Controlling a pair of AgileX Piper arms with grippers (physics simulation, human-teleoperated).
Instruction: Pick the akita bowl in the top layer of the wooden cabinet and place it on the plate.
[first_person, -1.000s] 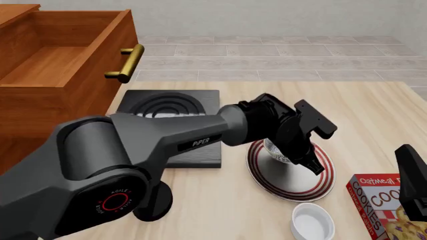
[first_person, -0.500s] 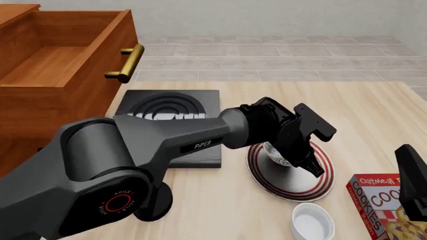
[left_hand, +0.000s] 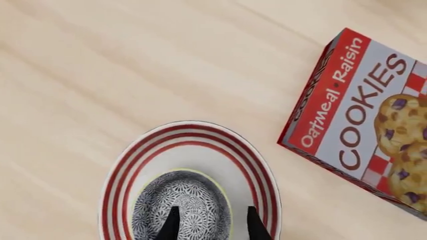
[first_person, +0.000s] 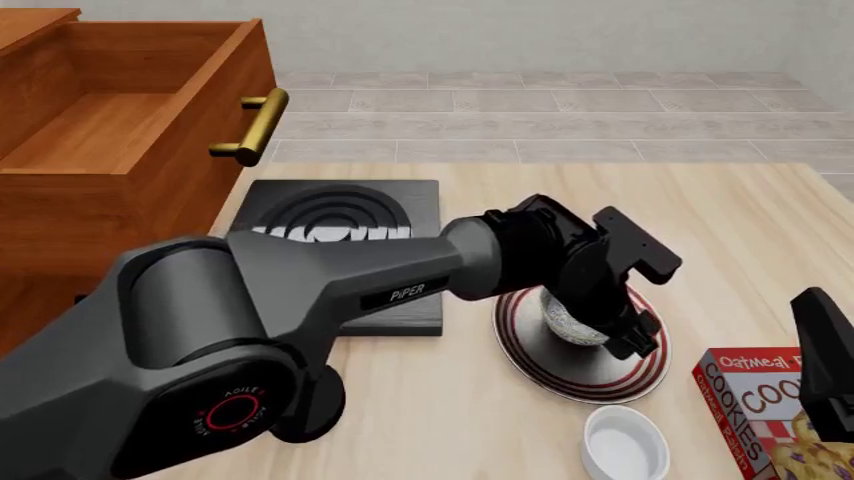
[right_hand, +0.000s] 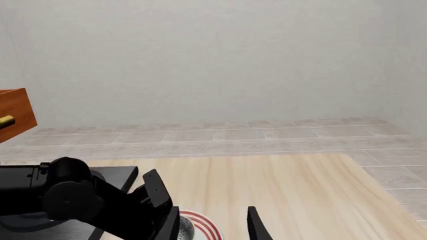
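The akita bowl (left_hand: 180, 200) (first_person: 571, 320), dark-patterned, sits on the white red-ringed plate (left_hand: 120, 180) (first_person: 587, 385), a little off its centre. Directly above it hangs my left gripper (left_hand: 213, 222) (first_person: 627, 335), open, with one fingertip over the bowl and the other outside its rim. On the left, the wooden cabinet (first_person: 80, 220) has its top layer (first_person: 120, 120) pulled out, brass handle (first_person: 251, 125) facing the table; nothing shows inside it. At the table's right edge my right gripper (right_hand: 213, 222) (first_person: 821, 350) stands open and holds nothing.
Between the cabinet and the plate lies a black square stove (first_person: 334, 215). A plain white small bowl (first_person: 625, 445) is in front of the plate. A red cookie box (first_person: 761, 410) (left_hand: 367, 115) lies right of it, beside the right gripper.
The left gripper came down slightly to the right over the plate. The bowl dropped from just above the plate onto it. The right arm stayed still.
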